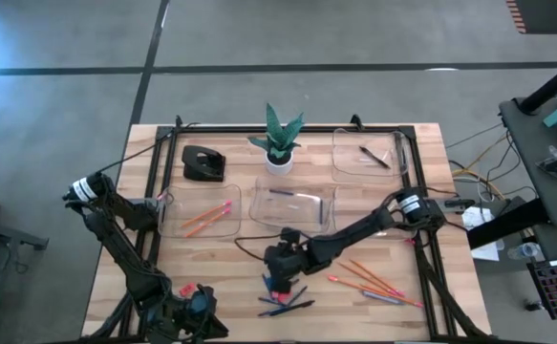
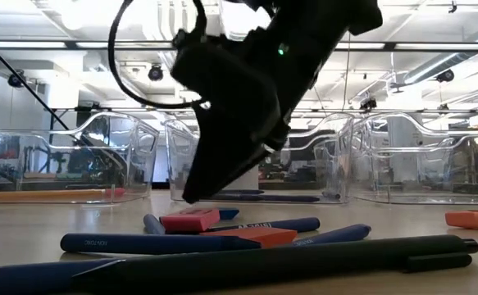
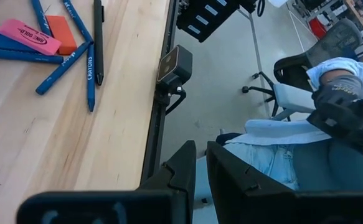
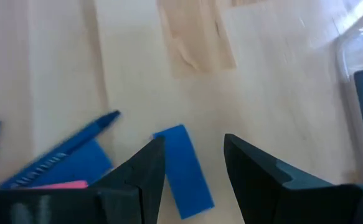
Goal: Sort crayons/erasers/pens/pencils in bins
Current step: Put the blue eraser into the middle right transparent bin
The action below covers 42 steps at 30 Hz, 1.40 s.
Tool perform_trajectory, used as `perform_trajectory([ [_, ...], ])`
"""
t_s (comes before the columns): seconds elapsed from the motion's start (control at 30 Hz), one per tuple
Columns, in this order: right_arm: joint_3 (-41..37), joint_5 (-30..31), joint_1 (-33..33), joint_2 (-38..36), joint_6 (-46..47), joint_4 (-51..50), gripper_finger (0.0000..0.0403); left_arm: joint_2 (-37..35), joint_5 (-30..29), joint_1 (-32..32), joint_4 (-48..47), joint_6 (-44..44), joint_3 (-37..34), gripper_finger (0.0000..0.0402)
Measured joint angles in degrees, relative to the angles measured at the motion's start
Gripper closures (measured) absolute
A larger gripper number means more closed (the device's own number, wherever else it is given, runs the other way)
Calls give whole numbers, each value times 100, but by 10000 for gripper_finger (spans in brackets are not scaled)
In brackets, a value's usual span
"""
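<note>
The right gripper (image 4: pixel 190 165) is hanging over the pile, jaws standing apart and holding nothing, a blue eraser (image 4: pixel 182 167) lying flat on the wood between its fingers. A blue crayon (image 4: pixel 66 157) and a pink eraser (image 4: pixel 60 185) are sitting just beside one finger. Three bins are showing, the middle bin (image 1: pixel 295 204) just beyond the jaws. The left gripper (image 3: pixel 198 165) is waiting at the table edge, jaws together, empty.
</note>
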Motion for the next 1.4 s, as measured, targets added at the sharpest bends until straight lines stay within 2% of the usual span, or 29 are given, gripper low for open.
perform_trajectory([
  [0.33,9,-56,-46,47,140,-227,248,2,43,-2,1,2,-31,377],
  [0.5,9,-387,-59,27,86,-244,248,2,52,-2,2,-4,-35,377],
  [0.8,9,-549,-46,-27,-50,-280,248,2,65,-2,3,-14,-39,377],
  [0.97,9,-1014,-16,-58,-47,-286,248,2,70,-2,5,-15,-39,377],
  [1.27,-42,-1012,7,-36,-44,-286,250,2,70,-7,8,-17,-66,377],
  [1.4,-43,-997,7,-36,-44,-284,269,2,70,-7,6,-20,-66,377],
])
